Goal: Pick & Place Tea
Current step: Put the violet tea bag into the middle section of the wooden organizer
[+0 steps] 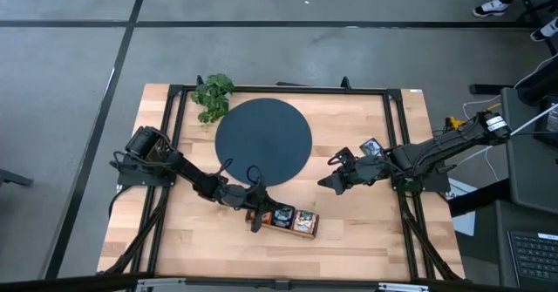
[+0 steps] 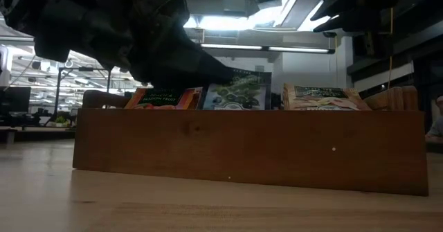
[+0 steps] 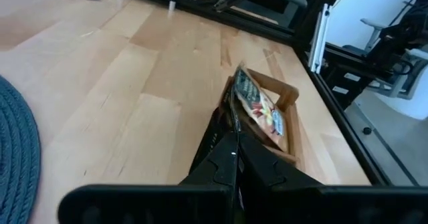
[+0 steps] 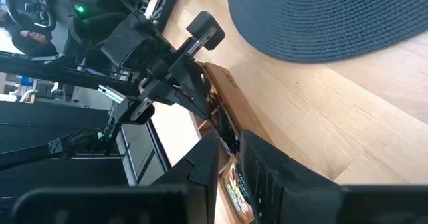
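Workshop table of pale wood: my left gripper [image 1: 255, 225], clenched, seems to pinch a tea sachet [image 3: 257, 107] at the brown tray's [image 2: 249, 149] middle slot; I should ease it straight down, then release. My right gripper [image 1: 330, 184] waits nearby, slightly parted

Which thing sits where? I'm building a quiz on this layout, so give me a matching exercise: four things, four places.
Things:
1 plant
2 round mat
3 tray
4 loose sachet

Places:
A at the left gripper's tip
B beside the right arm
C middle of the table
D corner of the table, next to the mat

Pairs: 1-D, 2-C, 3-A, 4-B
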### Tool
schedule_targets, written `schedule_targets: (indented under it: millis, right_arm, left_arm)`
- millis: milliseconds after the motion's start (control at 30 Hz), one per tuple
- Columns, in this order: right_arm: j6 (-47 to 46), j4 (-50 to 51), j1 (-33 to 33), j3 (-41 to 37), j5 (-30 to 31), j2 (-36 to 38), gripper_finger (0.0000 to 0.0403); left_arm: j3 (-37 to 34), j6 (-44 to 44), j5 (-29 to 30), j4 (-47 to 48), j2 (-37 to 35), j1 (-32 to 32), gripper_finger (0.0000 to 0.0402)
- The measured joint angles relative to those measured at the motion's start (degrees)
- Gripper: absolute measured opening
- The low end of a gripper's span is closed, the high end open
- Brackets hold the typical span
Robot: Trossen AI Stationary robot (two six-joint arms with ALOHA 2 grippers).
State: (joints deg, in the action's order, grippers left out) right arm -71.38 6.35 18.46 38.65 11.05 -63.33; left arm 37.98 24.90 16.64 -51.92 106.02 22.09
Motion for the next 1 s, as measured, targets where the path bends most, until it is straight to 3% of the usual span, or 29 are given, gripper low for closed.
schedule_targets:
  millis: [367,733,1000]
  right_arm:
    - [0.0,0.0,0.0,0.0,0.0,0.0,0.0066]
    - [-2.3,0.7,0.0,0.1,0.0,0.0,0.0066]
    - [-11.0,19.3,0.6,0.1,7.2,3.1,0.0066]
  left_arm:
    - [0.0,1.3,-2.8,0.7,0.0,-0.2,0.0012]
    - [0.0,1.5,-6.3,0.8,-0.7,-2.0,0.0103]
    - [0.0,2.0,-9.4,1.1,-6.6,-5.5,0.0129]
